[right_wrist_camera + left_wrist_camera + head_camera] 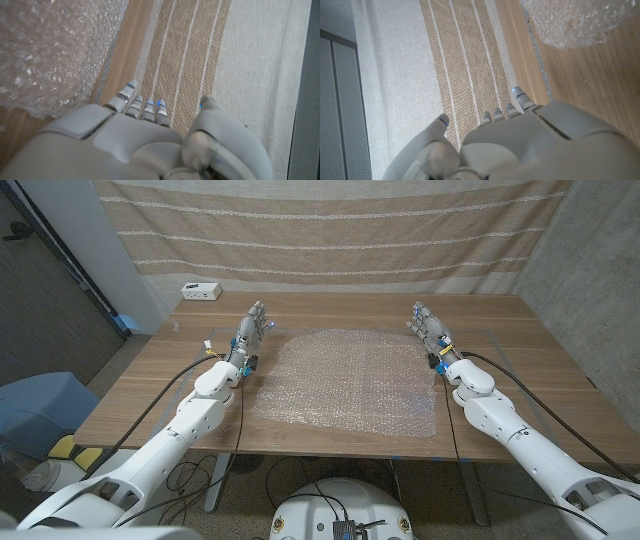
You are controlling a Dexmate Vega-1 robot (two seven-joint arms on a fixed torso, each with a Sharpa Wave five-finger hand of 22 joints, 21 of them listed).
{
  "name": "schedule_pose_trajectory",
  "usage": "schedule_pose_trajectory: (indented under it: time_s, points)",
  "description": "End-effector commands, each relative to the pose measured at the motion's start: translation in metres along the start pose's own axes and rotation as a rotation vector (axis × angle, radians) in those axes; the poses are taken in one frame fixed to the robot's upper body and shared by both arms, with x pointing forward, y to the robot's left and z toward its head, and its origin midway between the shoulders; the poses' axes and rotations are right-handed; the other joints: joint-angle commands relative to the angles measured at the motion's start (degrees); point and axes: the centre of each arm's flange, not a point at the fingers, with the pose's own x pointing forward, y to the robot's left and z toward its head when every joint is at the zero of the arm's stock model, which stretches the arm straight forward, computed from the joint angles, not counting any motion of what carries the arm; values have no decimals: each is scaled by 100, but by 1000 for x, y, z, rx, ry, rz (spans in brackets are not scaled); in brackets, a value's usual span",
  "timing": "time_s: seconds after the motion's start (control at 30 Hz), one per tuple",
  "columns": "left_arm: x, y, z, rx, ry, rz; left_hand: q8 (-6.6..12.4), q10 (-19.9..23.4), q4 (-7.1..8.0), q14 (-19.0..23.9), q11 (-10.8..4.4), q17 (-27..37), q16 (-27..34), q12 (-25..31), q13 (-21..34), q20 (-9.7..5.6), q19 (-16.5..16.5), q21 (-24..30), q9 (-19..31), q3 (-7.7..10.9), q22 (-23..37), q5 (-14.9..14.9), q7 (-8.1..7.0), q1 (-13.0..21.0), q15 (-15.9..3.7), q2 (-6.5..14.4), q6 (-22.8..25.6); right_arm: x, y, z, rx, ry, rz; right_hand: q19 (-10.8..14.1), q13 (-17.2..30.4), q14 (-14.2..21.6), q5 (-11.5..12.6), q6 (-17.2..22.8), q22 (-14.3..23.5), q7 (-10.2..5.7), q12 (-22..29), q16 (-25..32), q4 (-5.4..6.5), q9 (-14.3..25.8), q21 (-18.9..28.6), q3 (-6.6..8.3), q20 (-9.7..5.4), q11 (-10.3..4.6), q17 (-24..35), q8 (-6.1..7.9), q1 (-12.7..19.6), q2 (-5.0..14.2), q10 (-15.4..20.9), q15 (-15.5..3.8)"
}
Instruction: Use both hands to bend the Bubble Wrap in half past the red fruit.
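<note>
At frame centre I see the bubble wrap sheet (348, 380) lying unfolded on the wooden surface (520, 360); my left hand (252, 327) and right hand (427, 326) flank it, fingers apart, holding nothing.

Your wrist views cut the Bubble Wrap (575, 22) off at the picture's edge, so only a corner of the sheet shows. The small white box (201, 291) at the worktop's (520, 360) far left corner is too small to identify.
</note>
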Motion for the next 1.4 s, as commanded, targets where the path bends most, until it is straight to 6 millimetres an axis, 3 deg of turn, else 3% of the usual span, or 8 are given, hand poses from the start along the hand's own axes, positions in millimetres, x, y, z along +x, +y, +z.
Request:
schedule_pose_trajectory:
  time_s: [0.03, 0.1, 0.17, 0.4, 0.67, 0.87, 1.3, 1.4]
  points:
    - [4, -2, 4, 67, -13, 7, 95, -629, -60, -710, 42, -2, 57, 74, 29, 112, -826, 5, 34, 87, 29, 24, -54, 54, -6, 470, -524, -8, -2, 0, -15, 2, -23, 188, 10, 193, -8, 187, 16, 14, 69, 63, -239, 28, 61, 83, 149, 132, 10, 56, 251, -22, 222, 150]
    - [5, -2, 6, 97, -9, 9, 123, -535, -120, -643, 89, -13, 52, 93, 31, 230, -769, -28, 38, 141, 30, 15, -64, 128, 30, 469, -353, -10, -2, 0, -22, 6, -27, 249, 14, 301, -34, 259, 20, 25, 74, 81, -344, 32, 69, 131, 251, 182, 17, 62, 347, -27, 306, 283]
    - [5, -2, 9, 134, 3, 25, 94, -449, -179, -626, 93, -6, 20, 92, 39, 544, -931, -181, 47, 230, 44, -43, -122, 233, 330, 459, -252, -13, -1, 0, -29, 15, -30, 329, 18, 404, -75, 310, 26, 25, 78, 96, -423, 36, 82, 178, 394, 227, 30, 57, 412, -14, 396, 417]
    - [13, -5, 14, 213, 24, 1, 131, -234, -260, -502, 193, -9, 35, 134, 44, 822, -906, -258, 54, 358, 57, -133, -110, 375, 496, 485, 12, -22, 3, 2, -98, 38, -32, 396, 22, 500, -118, 401, 31, 14, 79, 108, -490, 39, 92, 242, 486, 287, 40, 70, 478, 33, 469, 513]
    - [26, -12, 26, 344, 31, -38, 168, 23, -541, -407, 184, -20, 30, 166, 48, 1011, -956, -408, 57, 542, 65, -392, -50, 687, 614, 439, 399, -33, 4, 3, -143, 45, -46, 420, 24, 539, -149, 490, 33, -16, 84, 106, -539, 41, 90, 284, 503, 318, 44, 87, 525, 51, 526, 525]
    - [38, -19, 35, 447, 44, -99, 180, 325, -684, -321, 174, -20, 34, 232, 51, 1052, -963, -482, 62, 627, 72, -538, -5, 841, 644, 431, 632, -43, 7, 5, -178, 53, -57, 434, 25, 559, -173, 524, 34, -16, 83, 103, -572, 42, 88, 311, 503, 332, 46, 87, 554, 60, 553, 528]
    - [59, -37, 44, 619, 52, -213, 165, 424, -757, -240, 152, -18, 47, 235, 54, 1102, -921, -510, 64, 652, 78, -614, -8, 905, 661, 404, 727, -71, 10, 10, -238, 55, -96, 470, 27, 592, -221, 571, 36, -33, 80, 99, -612, 45, 89, 350, 491, 339, 53, 82, 580, 70, 600, 511]
    - [62, -42, 46, 655, 50, -239, 166, 507, -812, -199, 72, -17, 46, 235, 55, 1118, -905, -540, 65, 660, 81, -663, -117, 943, 652, 367, 836, -77, 12, 10, -238, 56, -110, 476, 27, 603, -232, 579, 36, -33, 79, 100, -618, 46, 89, 355, 491, 341, 55, 81, 581, 70, 608, 504]
